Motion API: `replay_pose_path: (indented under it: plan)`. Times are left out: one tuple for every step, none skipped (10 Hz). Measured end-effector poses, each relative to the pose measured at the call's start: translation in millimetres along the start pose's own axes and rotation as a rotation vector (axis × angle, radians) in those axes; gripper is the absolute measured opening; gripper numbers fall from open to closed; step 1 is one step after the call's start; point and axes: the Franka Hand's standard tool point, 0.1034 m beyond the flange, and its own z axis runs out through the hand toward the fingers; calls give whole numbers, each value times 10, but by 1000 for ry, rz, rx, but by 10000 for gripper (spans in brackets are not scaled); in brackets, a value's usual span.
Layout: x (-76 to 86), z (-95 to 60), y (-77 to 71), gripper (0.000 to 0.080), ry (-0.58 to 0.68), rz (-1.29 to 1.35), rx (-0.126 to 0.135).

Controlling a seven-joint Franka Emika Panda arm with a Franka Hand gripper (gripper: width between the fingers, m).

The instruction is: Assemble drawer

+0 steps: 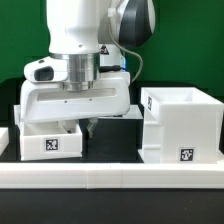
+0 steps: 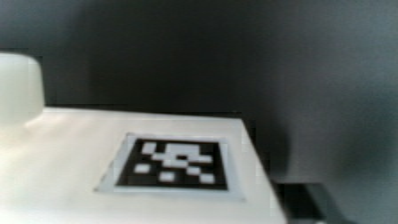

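Observation:
The drawer's large hollow white case [image 1: 180,122] stands at the exterior view's right, with a tag low on its front. A small shallow tray [image 1: 50,142] with a tag on its front sits at the left. My gripper [image 1: 88,126] is lowered right at this tray's right end. The wide white hand hides most of the fingers, and only a dark fingertip [image 1: 90,128] shows. The blurred wrist view is filled by a white tagged surface [image 2: 175,162], very close, with a dark finger [image 2: 317,197] beside it. I cannot tell whether the jaws are closed on the tray.
A long low white rail [image 1: 110,177] runs along the front of the black table. A white piece [image 1: 4,138] is cut off at the exterior view's left edge. A rounded white shape [image 2: 15,85] shows in the wrist view. A green wall stands behind.

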Motion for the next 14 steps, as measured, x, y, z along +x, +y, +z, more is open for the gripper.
replay_pose_path:
  plan:
    - [1, 1, -4, 61, 0, -1, 0]
    - [2, 1, -7, 41, 0, -1, 0]
    - [2, 1, -7, 41, 0, -1, 0]
    - [3, 1, -7, 41, 0, -1, 0]
    - [5, 0, -12, 41, 0, -2, 0]
    - [11, -3, -25, 41, 0, -5, 0]
    - [31, -21, -60, 41, 2, -17, -1]
    - [75, -84, -125, 41, 7, -33, 0]
    - [111, -166, -193, 41, 8, -57, 3]
    - [132, -239, -251, 41, 5, -91, 10]
    - [143, -266, -284, 41, -2, -150, 16]
    - [144, -273, -301, 41, -18, -220, 29]
    - [149, -277, -306, 41, -20, -249, 32]
    - [143, -268, -305, 41, -21, -252, 33]
